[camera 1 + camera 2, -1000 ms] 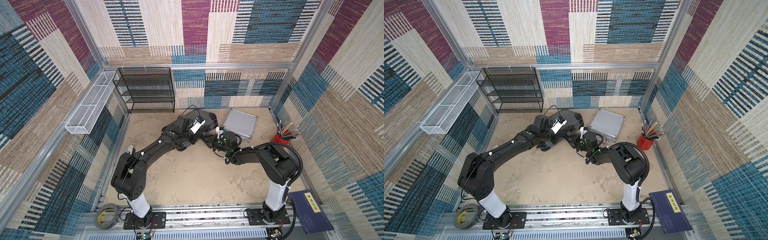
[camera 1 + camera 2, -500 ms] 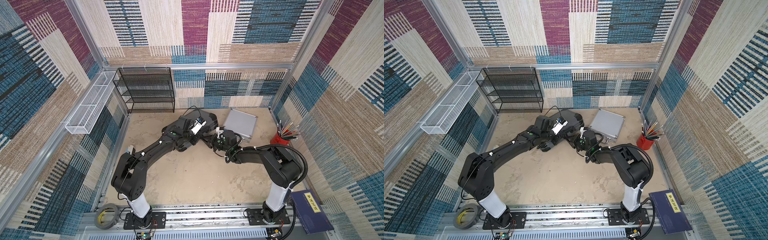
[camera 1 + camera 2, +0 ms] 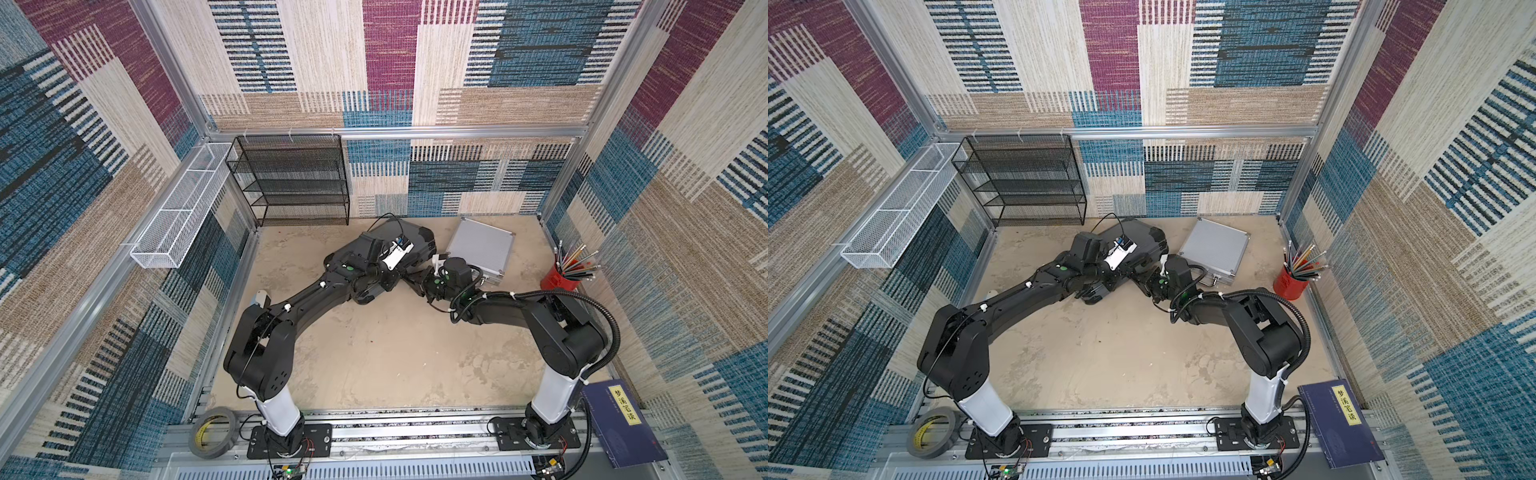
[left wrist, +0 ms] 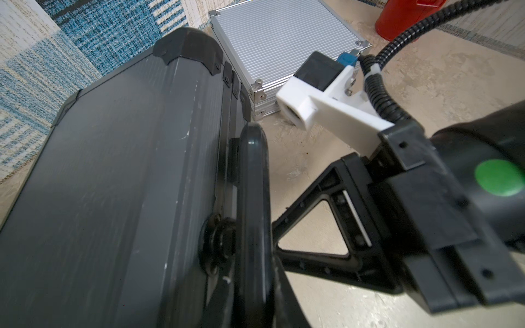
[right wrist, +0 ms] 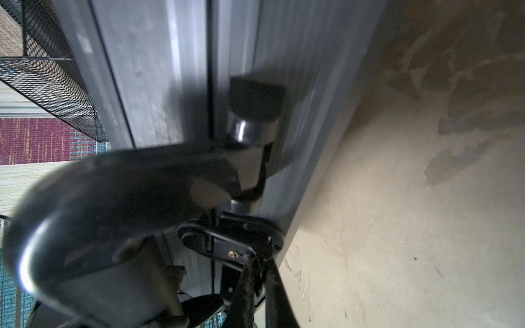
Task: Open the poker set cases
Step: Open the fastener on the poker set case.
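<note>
Nearest, working at the front edge of the dark grey case (image 4: 113, 184), both arms stretched in low; gripping the black handle (image 4: 252, 184) with the left gripper (image 4: 252, 308), jaws narrow, one finger visible on each side of the bar; touching or almost touching the black latch (image 5: 230, 247) just beside the handle with the right gripper (image 5: 257, 265), jaws pressed fully together and holding nothing; cannot tell if released already. Looking along the seam of that edge: thin, dark and even, so judged as closed, no foam and no chips to see. Further back, toward the right arm's side, lying flat on the table (image 3: 374, 353), the silver case (image 3: 482, 249): lid down, not touched by either gripper. Farthest, against the back wall, the black mesh rack (image 3: 291, 183), no part of the job. Judged as an early stage: none of the two cases opened; left to do: freeing the latches of the dark one, lifting its lid, then the same for the silver one.
</note>
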`<state>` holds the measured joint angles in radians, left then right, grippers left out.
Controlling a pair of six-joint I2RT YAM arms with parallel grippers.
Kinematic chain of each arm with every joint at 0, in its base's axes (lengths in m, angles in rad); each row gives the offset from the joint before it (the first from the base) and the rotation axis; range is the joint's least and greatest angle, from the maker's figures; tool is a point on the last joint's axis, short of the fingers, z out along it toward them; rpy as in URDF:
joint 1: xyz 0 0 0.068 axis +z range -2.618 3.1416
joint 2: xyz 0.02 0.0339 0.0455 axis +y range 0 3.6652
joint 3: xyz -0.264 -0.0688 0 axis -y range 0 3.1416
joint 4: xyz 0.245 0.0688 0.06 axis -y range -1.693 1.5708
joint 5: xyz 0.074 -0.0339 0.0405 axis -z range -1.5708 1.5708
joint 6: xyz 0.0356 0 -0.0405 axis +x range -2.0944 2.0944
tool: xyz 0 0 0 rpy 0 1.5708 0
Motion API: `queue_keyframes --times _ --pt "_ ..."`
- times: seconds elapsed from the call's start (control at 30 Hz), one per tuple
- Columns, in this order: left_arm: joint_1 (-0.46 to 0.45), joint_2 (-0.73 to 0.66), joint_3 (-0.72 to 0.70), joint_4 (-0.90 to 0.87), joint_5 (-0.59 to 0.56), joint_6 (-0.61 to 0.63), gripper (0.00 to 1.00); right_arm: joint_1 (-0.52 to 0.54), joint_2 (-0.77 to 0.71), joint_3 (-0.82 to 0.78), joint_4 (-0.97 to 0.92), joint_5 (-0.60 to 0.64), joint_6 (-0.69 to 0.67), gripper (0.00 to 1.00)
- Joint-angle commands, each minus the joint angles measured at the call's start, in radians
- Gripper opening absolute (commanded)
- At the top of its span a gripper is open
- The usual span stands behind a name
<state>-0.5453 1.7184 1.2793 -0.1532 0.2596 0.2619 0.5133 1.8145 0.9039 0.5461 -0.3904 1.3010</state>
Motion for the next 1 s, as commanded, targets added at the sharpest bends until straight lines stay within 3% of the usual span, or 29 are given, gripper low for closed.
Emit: queue_keyframes --times 0.0,0.97 --pt "-0.005 -0.002 0.002 0.053 0.082 0.019 0.00 -0.004 0.003 0.039 -0.051 0.108 0.003 0.08" --pt "-0.015 0.012 0.000 0.047 0.073 0.028 0.00 -0.004 -0.046 0.126 -0.307 0.200 -0.032 0.18"
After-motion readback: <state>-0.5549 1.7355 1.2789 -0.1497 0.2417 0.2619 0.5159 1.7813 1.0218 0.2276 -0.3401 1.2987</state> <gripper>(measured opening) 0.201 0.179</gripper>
